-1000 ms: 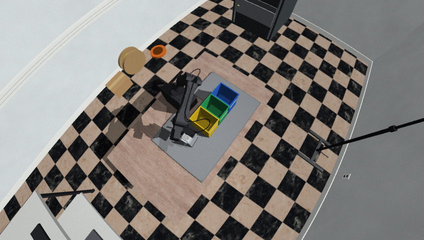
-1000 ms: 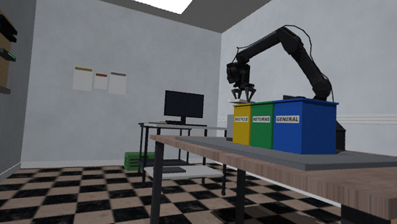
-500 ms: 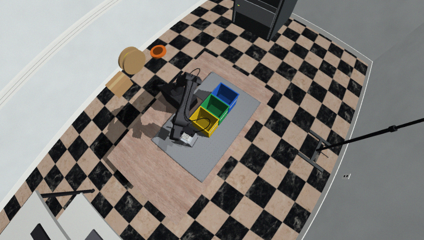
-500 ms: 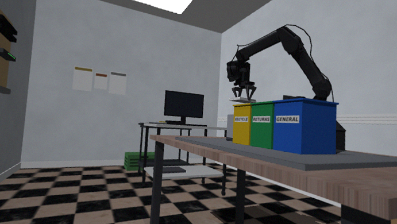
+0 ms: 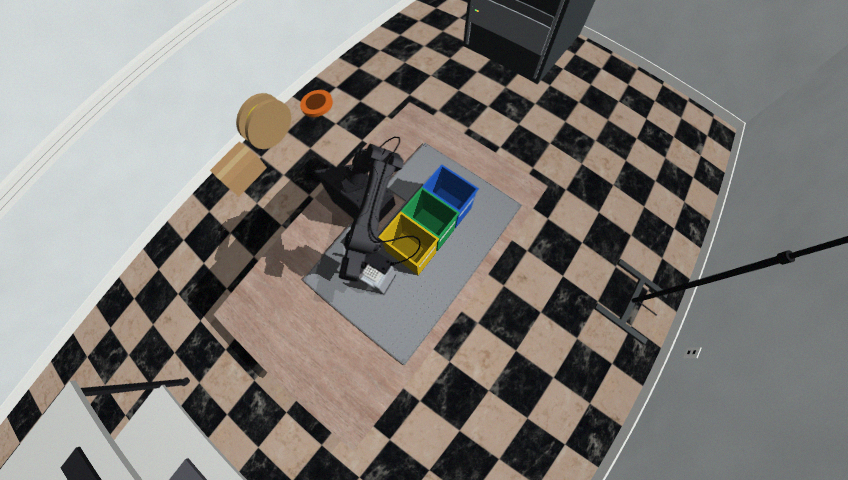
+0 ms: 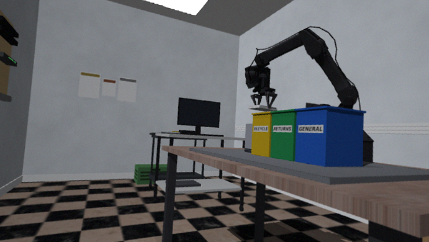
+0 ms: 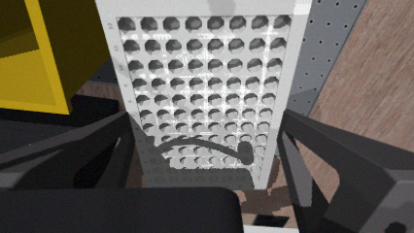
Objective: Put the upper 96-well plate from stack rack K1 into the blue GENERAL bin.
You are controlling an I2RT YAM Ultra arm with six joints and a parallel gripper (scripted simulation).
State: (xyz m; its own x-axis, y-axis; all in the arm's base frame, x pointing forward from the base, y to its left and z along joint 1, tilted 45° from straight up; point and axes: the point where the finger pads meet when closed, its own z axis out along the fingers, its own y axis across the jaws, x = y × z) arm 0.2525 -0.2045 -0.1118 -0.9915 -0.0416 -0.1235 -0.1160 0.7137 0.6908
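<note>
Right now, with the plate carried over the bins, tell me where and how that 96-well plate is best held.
Grip the 96-well plate across its two long side walls, about midway along their length, coming straight down from above. Its flat, shallow body lies level with the wells facing up, so only the thin edges offer parallel faces. The end effector is already shut on it this way, beside the yellow bin.
</note>
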